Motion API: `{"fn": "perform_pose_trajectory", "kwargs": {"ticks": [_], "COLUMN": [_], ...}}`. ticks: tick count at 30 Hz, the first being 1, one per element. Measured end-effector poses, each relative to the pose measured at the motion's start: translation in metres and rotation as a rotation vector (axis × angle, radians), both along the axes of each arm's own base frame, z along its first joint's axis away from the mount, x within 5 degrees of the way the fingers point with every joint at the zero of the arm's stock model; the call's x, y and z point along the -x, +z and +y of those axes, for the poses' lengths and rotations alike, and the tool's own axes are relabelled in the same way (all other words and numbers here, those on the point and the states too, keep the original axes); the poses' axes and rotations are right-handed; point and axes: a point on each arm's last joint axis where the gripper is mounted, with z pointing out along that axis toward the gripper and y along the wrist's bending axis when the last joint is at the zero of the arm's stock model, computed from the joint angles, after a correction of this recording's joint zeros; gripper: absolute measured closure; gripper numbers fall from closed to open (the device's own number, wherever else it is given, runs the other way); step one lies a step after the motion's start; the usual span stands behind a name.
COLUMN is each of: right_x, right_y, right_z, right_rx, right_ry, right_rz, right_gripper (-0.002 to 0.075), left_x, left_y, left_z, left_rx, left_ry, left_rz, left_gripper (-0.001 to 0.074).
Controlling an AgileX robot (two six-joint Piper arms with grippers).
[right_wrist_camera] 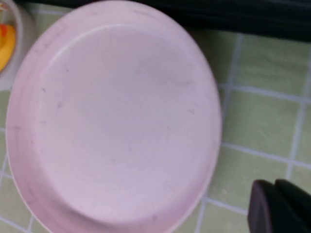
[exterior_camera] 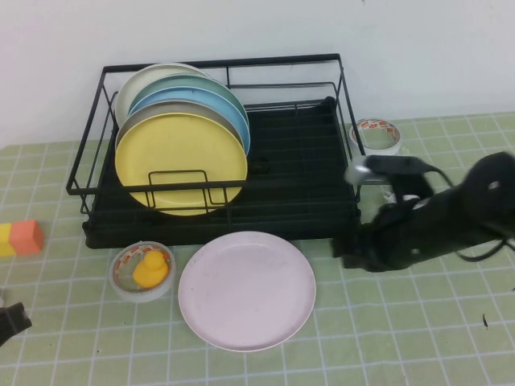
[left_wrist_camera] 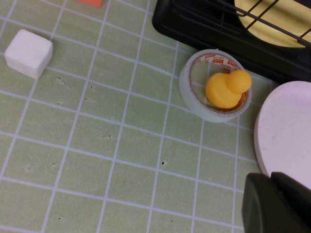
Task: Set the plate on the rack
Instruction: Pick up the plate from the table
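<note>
The pale pink plate (exterior_camera: 246, 289) lies flat on the green mat in front of the rack; it also shows in the right wrist view (right_wrist_camera: 114, 116) and at the edge of the left wrist view (left_wrist_camera: 289, 133). The black wire rack (exterior_camera: 298, 169) holds several upright plates at its left end, a yellow plate (exterior_camera: 179, 161) foremost. My right gripper (exterior_camera: 348, 253) hovers just right of the pink plate, apart from it, its fingers (right_wrist_camera: 272, 208) shut and empty. My left gripper (exterior_camera: 10, 322) sits at the near left edge, its fingers (left_wrist_camera: 272, 204) shut and empty.
A tape roll with a yellow duck (exterior_camera: 149, 269) inside stands left of the pink plate. Another tape roll (exterior_camera: 376, 135) lies right of the rack. An orange and yellow block (exterior_camera: 20, 238) is at the far left. A white cube (left_wrist_camera: 28, 52) lies nearby.
</note>
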Motion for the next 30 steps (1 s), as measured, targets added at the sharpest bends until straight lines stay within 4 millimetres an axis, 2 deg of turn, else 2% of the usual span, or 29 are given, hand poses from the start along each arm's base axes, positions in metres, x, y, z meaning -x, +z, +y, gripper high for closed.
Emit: {"fn": "perform_pose_trajectory", "kwargs": {"ticks": [2, 7, 9, 14, 19, 24, 27, 30], "right_x": [-0.001, -0.005, -0.005, -0.005, -0.007, -0.009, -0.009, -0.01], "right_y": [-0.005, -0.035, -0.045, -0.061, -0.067, -0.075, -0.078, -0.082], "right_z": [0.009, 0.02, 0.023, 0.031, 0.035, 0.037, 0.037, 0.038], "right_rx": [-0.006, -0.037, -0.053, -0.137, -0.191, -0.22, -0.235, -0.255], "right_ry": [0.003, -0.031, -0.016, -0.038, -0.048, -0.079, -0.101, -0.123], "right_rz": [-0.019, 0.047, 0.07, 0.131, 0.123, 0.146, 0.163, 0.179], "right_gripper": [0.0728, 0.0711, 0.0664, 0.048, 0.0417, 0.0429, 0.049, 0.0587], "left_x": [0.0, 0.0, 0.0, 0.0, 0.001, 0.001, 0.001, 0.001], "left_y": [0.0, 0.0, 0.0, 0.0, 0.0, 0.0, 0.0, 0.0], "left_z": [0.0, -0.001, -0.001, -0.001, -0.002, -0.002, -0.002, -0.002], "left_rx": [0.0, 0.016, 0.021, 0.028, 0.028, 0.028, 0.028, 0.03], "left_ry": [0.0, 0.001, 0.002, 0.002, 0.0, 0.0, 0.0, 0.0], "left_rz": [0.0, 0.001, 0.001, 0.003, 0.009, 0.012, 0.012, 0.012], "left_gripper": [0.0738, 0.0738, 0.0738, 0.0738, 0.0738, 0.0738, 0.0738, 0.0738]}}
